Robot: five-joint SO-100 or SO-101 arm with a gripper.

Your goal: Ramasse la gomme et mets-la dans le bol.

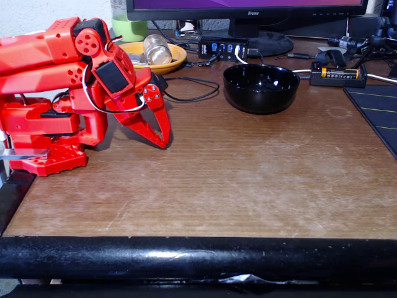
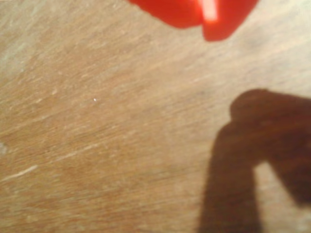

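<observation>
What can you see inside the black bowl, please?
In the fixed view, the visible inner wall of the black bowl shows only glossy reflections and no eraser. Its near rim hides the bottom, so I cannot tell whether something small lies there.

A yellow dish holding a bulb, a USB hub, a monitor base.

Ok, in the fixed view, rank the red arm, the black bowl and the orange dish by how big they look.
1. Red arm, though nearest the camera.
2. Black bowl.
3. Orange dish, farther back and partly hidden, so less certain.
</observation>
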